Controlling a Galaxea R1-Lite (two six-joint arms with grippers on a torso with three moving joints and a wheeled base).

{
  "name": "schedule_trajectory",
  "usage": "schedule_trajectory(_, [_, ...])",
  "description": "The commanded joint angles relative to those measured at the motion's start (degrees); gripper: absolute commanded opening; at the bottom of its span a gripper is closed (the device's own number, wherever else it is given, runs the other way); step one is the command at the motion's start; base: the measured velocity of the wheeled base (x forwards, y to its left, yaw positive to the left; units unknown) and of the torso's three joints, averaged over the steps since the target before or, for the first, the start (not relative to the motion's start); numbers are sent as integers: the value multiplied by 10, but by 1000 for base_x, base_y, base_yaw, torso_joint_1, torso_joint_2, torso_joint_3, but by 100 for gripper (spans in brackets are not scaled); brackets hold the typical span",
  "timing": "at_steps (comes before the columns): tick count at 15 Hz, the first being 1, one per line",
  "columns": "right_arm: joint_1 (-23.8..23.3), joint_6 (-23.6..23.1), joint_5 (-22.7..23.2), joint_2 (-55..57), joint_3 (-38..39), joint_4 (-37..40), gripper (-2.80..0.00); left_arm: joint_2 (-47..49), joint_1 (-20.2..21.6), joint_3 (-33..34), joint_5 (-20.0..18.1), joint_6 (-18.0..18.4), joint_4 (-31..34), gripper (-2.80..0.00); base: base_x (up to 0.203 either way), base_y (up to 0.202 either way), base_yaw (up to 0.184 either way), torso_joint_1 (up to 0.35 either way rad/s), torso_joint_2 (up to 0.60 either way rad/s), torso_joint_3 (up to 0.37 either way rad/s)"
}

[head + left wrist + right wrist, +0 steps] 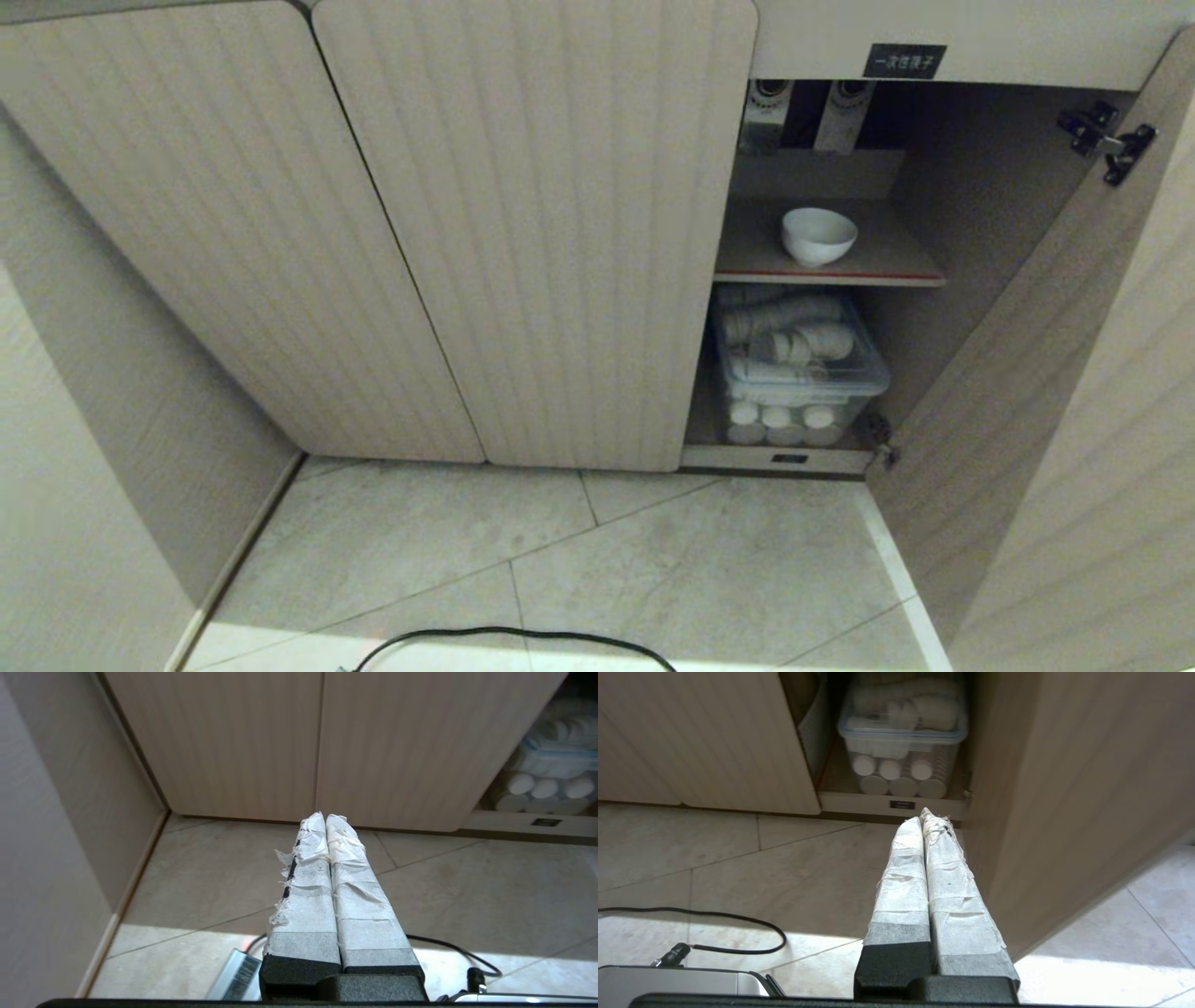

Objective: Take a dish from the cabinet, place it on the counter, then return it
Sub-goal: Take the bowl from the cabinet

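Beige ribbed doors front the cabinet (532,233); the two on the left of the head view are closed, while the rightmost door (1036,373) stands swung open, its black hinges (1106,140) showing near the upper edge. Inside the open compartment, the dish (819,235), a small glossy white bowl, sits upright on the grey shelf (887,257) with a red front edge, alone on that shelf and toward its front. A small black label (904,61) with white characters is fixed to the beige band above the opening. Below the shelf, on the cabinet floor, stands a clear plastic bin (803,373) holding stacks of white ribbed paper cups (794,341), some lying across the top and others showing their round ends at the front. Grey floor tiles (560,560) lie before the cabinet, crossed by a black cable (513,639) at the near edge. Neither arm appears in the head view. The left gripper (325,817) hangs low above the tiles facing the closed doors, its tape-wrapped fingers (308,896) pressed together with nothing between them. The right gripper (923,814) hangs likewise above the floor, pointing toward the bin beside the open door, its taped fingers (903,891) also together and empty. Both grippers are well apart from the dish.
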Motion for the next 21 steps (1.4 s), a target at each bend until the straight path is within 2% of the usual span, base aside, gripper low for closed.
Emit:
schedule_trajectory(1, [1, 0, 0, 1, 0, 0, -280, 0, 0, 0, 0, -1, 0, -280, 0, 59, 1, 2, 2, 1])
schedule_trajectory(21, [0, 0, 0, 1, 0, 0, -280, 0, 0, 0, -1, -1, 0, -280, 0, 0, 0, 0, 0, 0])
